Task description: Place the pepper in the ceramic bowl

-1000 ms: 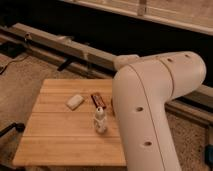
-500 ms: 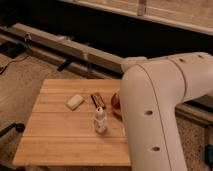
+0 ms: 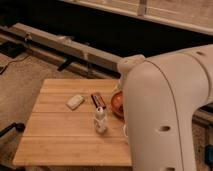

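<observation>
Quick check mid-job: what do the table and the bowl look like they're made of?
Table: light wood, probably bamboo, going by the pale plank seams; matte finish. Bowl: looks like glazed ceramic, orange-red with a darker rim, half hidden behind the arm. The pincer is out of view.

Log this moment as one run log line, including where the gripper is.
arm: covers table's right side | gripper: not in view | ceramic bowl: partly hidden behind arm | pepper: not visible | brown bar: left of bowl | wooden table
</observation>
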Controlling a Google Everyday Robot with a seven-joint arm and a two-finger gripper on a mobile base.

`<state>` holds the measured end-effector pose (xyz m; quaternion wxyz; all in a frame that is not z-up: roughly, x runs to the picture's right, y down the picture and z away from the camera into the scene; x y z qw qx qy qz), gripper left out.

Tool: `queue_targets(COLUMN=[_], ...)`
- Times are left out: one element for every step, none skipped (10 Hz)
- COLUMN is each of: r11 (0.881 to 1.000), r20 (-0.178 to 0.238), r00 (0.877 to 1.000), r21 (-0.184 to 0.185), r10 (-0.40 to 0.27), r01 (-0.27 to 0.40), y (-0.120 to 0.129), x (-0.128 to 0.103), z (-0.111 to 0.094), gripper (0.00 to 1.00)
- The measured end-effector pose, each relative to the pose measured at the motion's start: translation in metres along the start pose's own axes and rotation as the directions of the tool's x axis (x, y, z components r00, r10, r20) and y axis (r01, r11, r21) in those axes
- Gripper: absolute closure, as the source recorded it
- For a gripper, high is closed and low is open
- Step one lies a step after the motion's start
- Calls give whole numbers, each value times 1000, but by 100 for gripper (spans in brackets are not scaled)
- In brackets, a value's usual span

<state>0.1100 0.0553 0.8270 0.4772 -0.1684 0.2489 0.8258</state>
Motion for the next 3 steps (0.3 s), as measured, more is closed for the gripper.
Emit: queue_targets(r11=[1000,1000,1000], r20=[2,3,2], r00=[1000,1000,1000], r21=[0,0,0], r10=[-1,1,0], r01=[1,-1,0], y=[-1,-2,-1], x=[0,-1,0], z=[0,-1,0], gripper=[20,20,20])
